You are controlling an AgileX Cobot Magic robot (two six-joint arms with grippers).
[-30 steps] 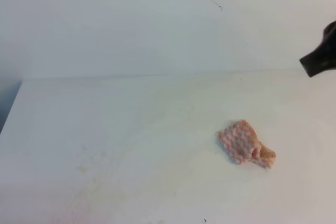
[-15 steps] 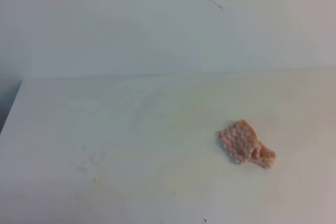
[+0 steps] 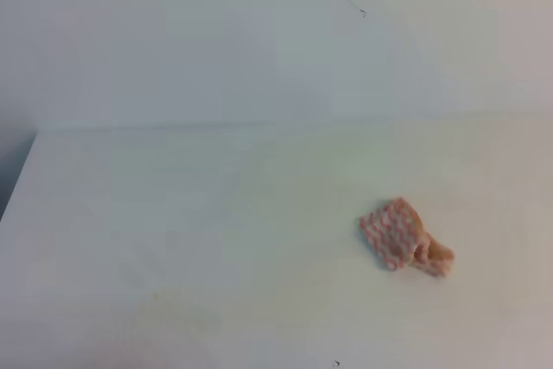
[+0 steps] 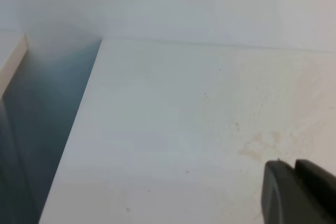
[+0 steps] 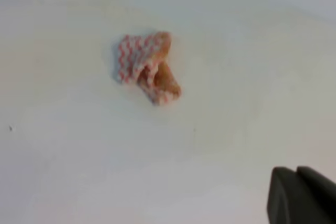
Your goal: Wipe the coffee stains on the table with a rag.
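A crumpled pink-and-white patterned rag (image 3: pixel 399 232) lies on the white table (image 3: pixel 216 213) right of centre, its lower right end stained orange-brown. Neither gripper shows in the exterior high view. The right wrist view has the same rag (image 5: pixel 148 65) lying loose, well up and left of my right gripper (image 5: pixel 295 170), whose dark fingers sit together, shut and empty. In the left wrist view, faint tan coffee stains (image 4: pixel 258 145) and specks mark the table just above my left gripper (image 4: pixel 294 165), shut with nothing in it.
The table's left edge (image 4: pixel 79 119) drops into a dark gap (image 4: pixel 42 124) beside it. A plain white wall (image 3: pixel 259 41) rises behind the table's back edge.
The dark part of the right arm at the upper right of the exterior high view has left the picture. The rag has not moved.
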